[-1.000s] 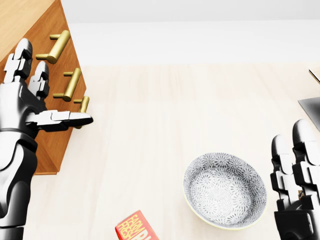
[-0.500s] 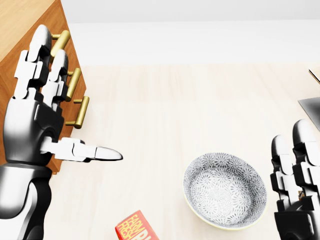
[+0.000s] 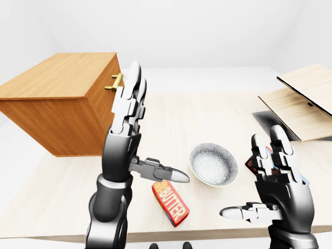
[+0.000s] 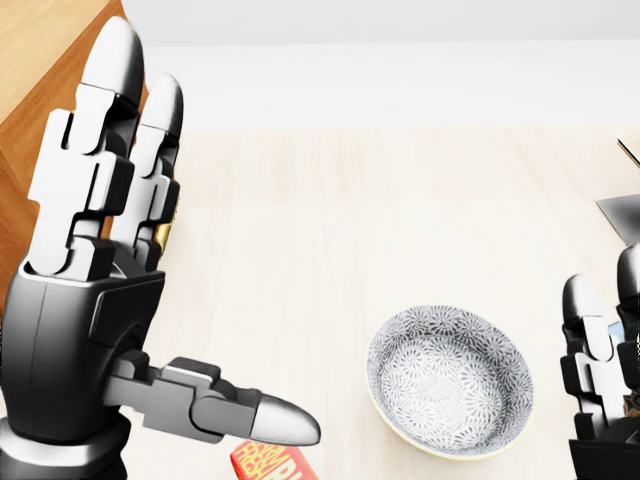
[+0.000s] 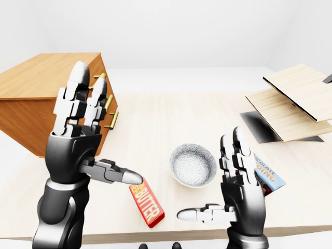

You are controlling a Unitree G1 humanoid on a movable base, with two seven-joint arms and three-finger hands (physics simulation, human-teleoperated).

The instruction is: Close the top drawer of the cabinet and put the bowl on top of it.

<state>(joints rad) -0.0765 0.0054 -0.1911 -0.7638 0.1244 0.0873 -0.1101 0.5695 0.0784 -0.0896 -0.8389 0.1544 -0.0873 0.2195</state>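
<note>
Bowl (image 5: 193,165) on the table (image 5: 171,116), right of the open, empty left hand (image 5: 78,140) and just far-left of the open, empty right hand (image 5: 236,189), the nearer one; cabinet (image 5: 52,98) lies far left, behind the left hand

The left hand (image 5: 75,137) is held raised and upright, fingers extended, thumb pointed sideways. The right hand (image 5: 239,194) is held lower, likewise spread, with nothing grasped.
</note>
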